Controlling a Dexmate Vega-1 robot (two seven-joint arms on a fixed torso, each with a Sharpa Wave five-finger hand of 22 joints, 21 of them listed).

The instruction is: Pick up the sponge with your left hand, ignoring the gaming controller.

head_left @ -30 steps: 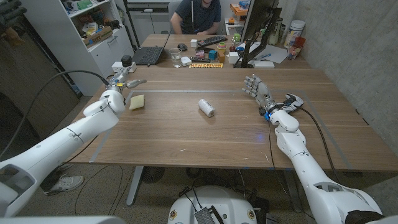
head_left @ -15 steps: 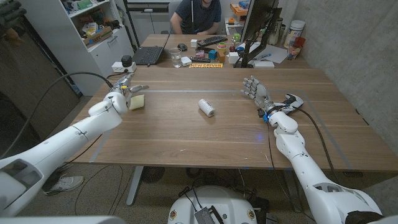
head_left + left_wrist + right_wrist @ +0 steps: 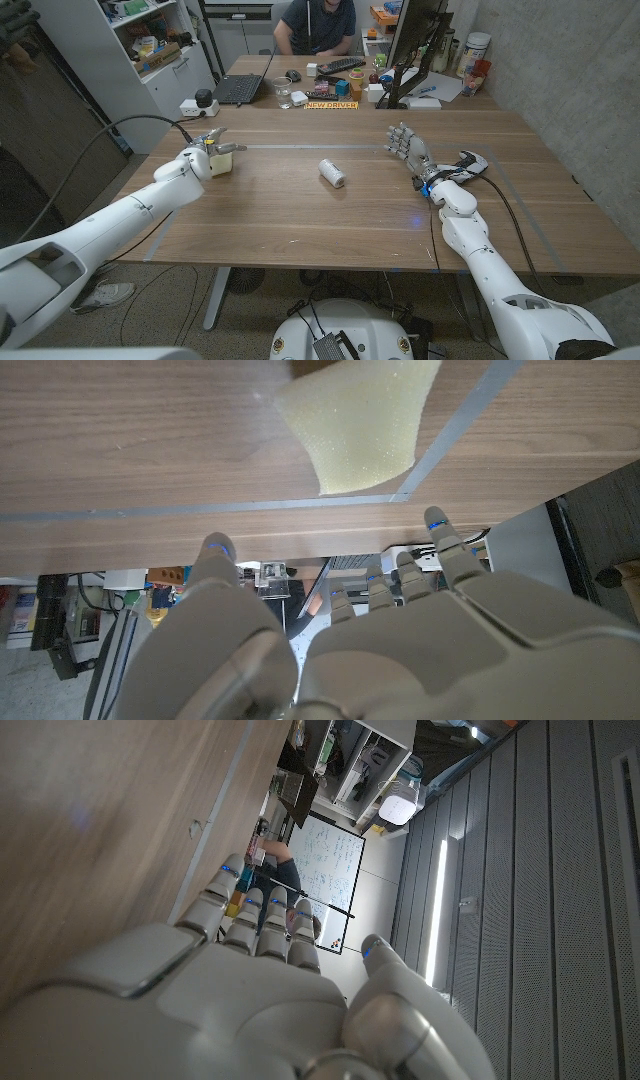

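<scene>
The yellow sponge [image 3: 221, 164] lies on the wooden surface [image 3: 300, 215] at its left side, close to a pale tape line [image 3: 300, 146] that runs across the wood. In the head view the left robot hand [image 3: 208, 152] is right over the sponge, covering part of it, with fingers [image 3: 228, 148] stretched out past the sponge's far edge. Whether any finger touches the sponge cannot be told from there. In the left wrist view the sponge [image 3: 357, 423] sits flat on the wood beyond the left robot hand [image 3: 330, 625]; the fingertips [image 3: 443, 536] are spread apart and stand clear of it, with nothing held between them.

A small white cylinder [image 3: 332, 173] lies on its side near the middle of the surface, well apart from the sponge. The right robot hand [image 3: 412, 148] stands at the right side with fingers spread and pointing level, holding nothing; the right wrist view shows the same robot hand [image 3: 240, 990] with fingers extended beside the wood. Behind the surface, a person [image 3: 315, 25] sits at a cluttered desk with a laptop [image 3: 240, 88].
</scene>
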